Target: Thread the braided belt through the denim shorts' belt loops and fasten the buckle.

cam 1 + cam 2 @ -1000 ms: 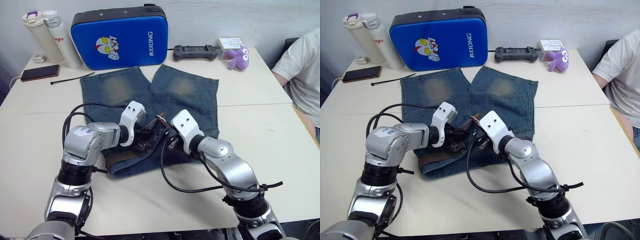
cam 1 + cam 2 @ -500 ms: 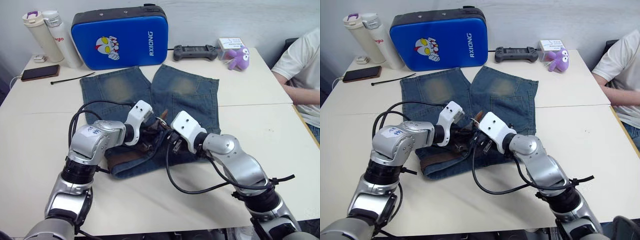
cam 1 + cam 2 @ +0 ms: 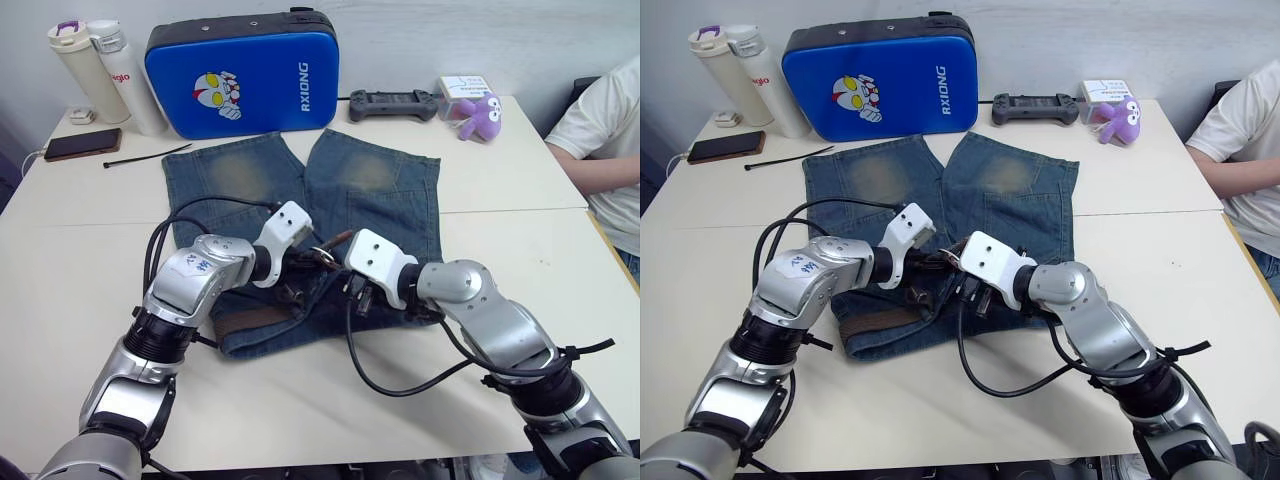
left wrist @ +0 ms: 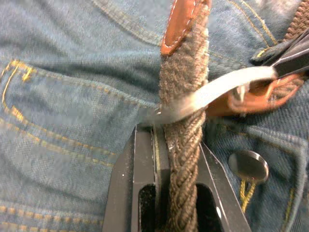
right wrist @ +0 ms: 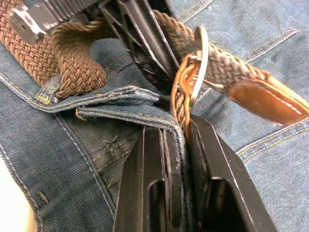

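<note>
The denim shorts (image 3: pixel 370 190) lie flat on the white table, waistband towards me. The braided belt (image 3: pixel 250 322) runs along the waistband. My left gripper (image 3: pixel 318 258) is shut on the braided strap (image 4: pixel 186 87). The strap's leather tip (image 4: pixel 181 19) pokes out past the silver buckle (image 4: pixel 217 89). My right gripper (image 3: pixel 352 292) faces it, a finger's width away. It is shut on the leather end that carries the buckle (image 5: pixel 200 63), together with a fold of denim edge (image 5: pixel 120 94). The belt loops are hidden under the arms and grippers.
A blue padded case (image 3: pixel 240 70) stands at the back, with two bottles (image 3: pixel 100 70) and a phone (image 3: pixel 80 145) at the far left. A black cable tie (image 3: pixel 145 157) lies near the shorts' leg. A controller (image 3: pixel 393 103) and a purple plush (image 3: pixel 478 112) sit far right. A person (image 3: pixel 610 130) sits at the right edge.
Both grippers have drifted a little to the right over the waistband, keeping their hold. My right elbow has swung outward. The person's arm has shifted.
</note>
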Tool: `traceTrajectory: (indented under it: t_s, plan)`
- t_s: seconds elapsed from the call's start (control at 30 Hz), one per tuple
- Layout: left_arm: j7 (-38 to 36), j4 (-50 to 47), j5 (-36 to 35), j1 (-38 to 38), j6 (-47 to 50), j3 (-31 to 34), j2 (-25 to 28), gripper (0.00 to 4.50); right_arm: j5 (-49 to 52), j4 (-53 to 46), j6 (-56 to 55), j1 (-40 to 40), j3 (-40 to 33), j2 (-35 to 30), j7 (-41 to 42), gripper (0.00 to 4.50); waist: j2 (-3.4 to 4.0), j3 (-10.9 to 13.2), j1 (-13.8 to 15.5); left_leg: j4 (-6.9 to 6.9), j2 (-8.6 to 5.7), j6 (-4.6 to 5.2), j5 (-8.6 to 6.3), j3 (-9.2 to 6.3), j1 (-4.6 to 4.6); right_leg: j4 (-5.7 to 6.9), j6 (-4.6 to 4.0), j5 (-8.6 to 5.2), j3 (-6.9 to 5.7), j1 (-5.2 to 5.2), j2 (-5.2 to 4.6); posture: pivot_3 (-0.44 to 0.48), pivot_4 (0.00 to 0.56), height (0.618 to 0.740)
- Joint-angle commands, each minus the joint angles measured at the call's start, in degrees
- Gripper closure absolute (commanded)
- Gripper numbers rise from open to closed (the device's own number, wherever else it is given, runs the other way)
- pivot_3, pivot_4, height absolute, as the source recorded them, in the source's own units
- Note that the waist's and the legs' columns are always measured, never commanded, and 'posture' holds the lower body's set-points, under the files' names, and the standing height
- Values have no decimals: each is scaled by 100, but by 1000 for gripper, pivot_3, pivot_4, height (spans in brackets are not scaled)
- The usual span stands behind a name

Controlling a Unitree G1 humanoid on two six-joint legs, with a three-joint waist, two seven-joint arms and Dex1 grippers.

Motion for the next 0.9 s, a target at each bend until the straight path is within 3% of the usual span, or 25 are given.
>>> traceTrajectory:
  t_s: [0.03, 0.23, 0.27, 0.43, 0.53, 0.67, 0.9]
  plan:
    - [-129, -75, 88, -137, -229, -79, -37, 4500, 440, -331, 193, -16, -114, 22, 292, 3119, 0, 0, 0, 0, 0, 0, 0, 0, 0, 0, 0, 0, 0, 0, 0, 0, 150, 740]
    - [-325, 13, 405, -91, -526, -316, 206, 4500, 1307, -791, 581, -52, -988, -624, 948, 266, 0, 0, 7, 0, 0, 1, 0, -1, -1, -1, 0, 0, -1, 0, 0, 0, 150, 740]
    - [-358, 20, 455, -83, -577, -359, 241, 4500, 1384, -782, 516, -115, -1131, -808, 1063, 25, 0, 0, 8, 0, 0, 2, -1, -2, -1, -3, 0, 0, -1, 3, -1, 0, 150, 740]
    - [-548, 39, 537, -85, -818, -417, 229, 4500, 1416, -241, -6, -603, -1552, -1346, 1264, 25, 0, 1, -10, 1, 0, 6, -2, -2, 2, -5, 0, 0, -1, 7, -1, 0, 150, 740]
    - [-699, 0, 534, -89, -1051, -405, 173, 4500, 888, 376, -885, -828, -1112, -1513, 1288, 25, 0, 1, -1, -1, 1, 6, -2, -1, 3, -7, 0, 0, -1, 8, 0, 0, 150, 740]
    - [-792, -76, 522, -81, -1134, -341, 112, 4500, 335, 1322, -1981, -1060, -516, -1241, 1365, 25, -1, 1, -3, 0, 1, 8, -2, 3, 2, -9, 0, 0, 0, 8, 0, 0, 150, 740]
    - [-818, -169, 578, -53, -1135, -319, 133, 4500, -110, 1988, -2802, -1266, -140, -888, 1483, 25, -5, 3, 1, 3, 1, 7, -1, 2, -1, -5, 0, 0, -1, 6, 0, 0, 150, 740]
